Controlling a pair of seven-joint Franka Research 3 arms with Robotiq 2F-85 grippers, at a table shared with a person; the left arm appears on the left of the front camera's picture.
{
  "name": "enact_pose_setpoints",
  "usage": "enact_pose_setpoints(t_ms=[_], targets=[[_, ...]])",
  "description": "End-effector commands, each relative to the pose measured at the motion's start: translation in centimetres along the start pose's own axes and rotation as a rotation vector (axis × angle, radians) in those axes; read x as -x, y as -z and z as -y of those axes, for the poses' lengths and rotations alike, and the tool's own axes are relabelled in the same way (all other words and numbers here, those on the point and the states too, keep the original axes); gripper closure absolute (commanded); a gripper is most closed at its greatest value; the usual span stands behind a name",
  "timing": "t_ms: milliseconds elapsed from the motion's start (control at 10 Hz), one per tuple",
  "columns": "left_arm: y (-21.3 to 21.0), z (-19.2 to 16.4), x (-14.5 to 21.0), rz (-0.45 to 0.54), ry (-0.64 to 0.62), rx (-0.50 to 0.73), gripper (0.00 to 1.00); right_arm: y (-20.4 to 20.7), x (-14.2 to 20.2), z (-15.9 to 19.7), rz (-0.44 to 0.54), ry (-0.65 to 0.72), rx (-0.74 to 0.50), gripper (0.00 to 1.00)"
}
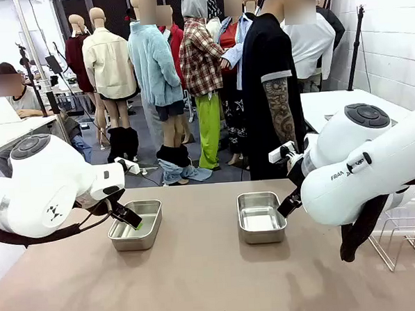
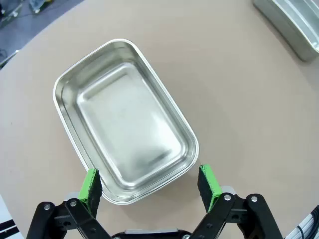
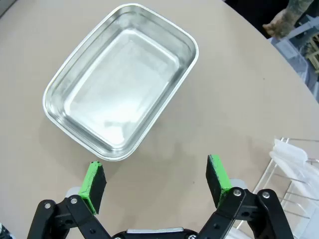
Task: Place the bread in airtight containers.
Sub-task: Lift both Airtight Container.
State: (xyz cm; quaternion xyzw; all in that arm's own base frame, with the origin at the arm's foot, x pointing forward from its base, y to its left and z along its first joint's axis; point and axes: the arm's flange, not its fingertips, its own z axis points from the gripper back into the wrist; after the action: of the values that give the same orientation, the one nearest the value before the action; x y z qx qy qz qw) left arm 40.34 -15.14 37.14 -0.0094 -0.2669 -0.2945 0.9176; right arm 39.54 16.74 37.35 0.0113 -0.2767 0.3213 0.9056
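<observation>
Left arm first. My left gripper (image 1: 128, 217) hangs over the left tin (image 1: 133, 241), jaws spread wide, nothing between them. In the left wrist view the left gripper (image 2: 149, 182) straddles one short end of that tin (image 2: 130, 124). One green pad (image 2: 91, 186) overlaps the rim; I cannot tell whether it touches. The tin sits flat on the tan table (image 1: 200, 281), its inside bare shiny steel. A corner of the other tin (image 2: 294, 25) shows at the top right of that view.

Middle of the table: the right tin (image 1: 262, 235) is well apart from the left one, also flat, with bare steel inside. A person (image 1: 270, 89) in a black top stands at the far side, just behind it.

Right arm. The right gripper (image 1: 291, 204) is just beside the right tin's right edge, jaws fully apart and holding nothing. From the right wrist, the right gripper (image 3: 157, 180) is clear of the tin (image 3: 119, 79) – tabletop shows between the pads and the rim.

A wire rack (image 1: 403, 239) stands at the table's right edge, with something pale (image 3: 289, 152) in it that I can't identify.
</observation>
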Motion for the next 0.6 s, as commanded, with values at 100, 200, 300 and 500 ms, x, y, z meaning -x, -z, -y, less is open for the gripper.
enact_pose_setpoints(t_ms=[100,200,300,500], targets=[[0.00,0.00,0.00,0.000,0.000,0.000,0.00,0.00,0.00,0.00,0.000,0.000,0.000,0.00],[0.00,0.00,0.00,0.000,0.000,0.000,0.00,0.00,0.00,0.00,0.000,0.000,0.000,0.00],[0.00,0.00,0.00,0.000,0.000,0.000,0.00,0.00,0.00,0.00,0.000,0.000,0.000,0.00],[0.00,0.00,0.00,0.000,0.000,0.000,0.00,0.00,0.00,0.00,0.000,0.000,0.000,0.00]])
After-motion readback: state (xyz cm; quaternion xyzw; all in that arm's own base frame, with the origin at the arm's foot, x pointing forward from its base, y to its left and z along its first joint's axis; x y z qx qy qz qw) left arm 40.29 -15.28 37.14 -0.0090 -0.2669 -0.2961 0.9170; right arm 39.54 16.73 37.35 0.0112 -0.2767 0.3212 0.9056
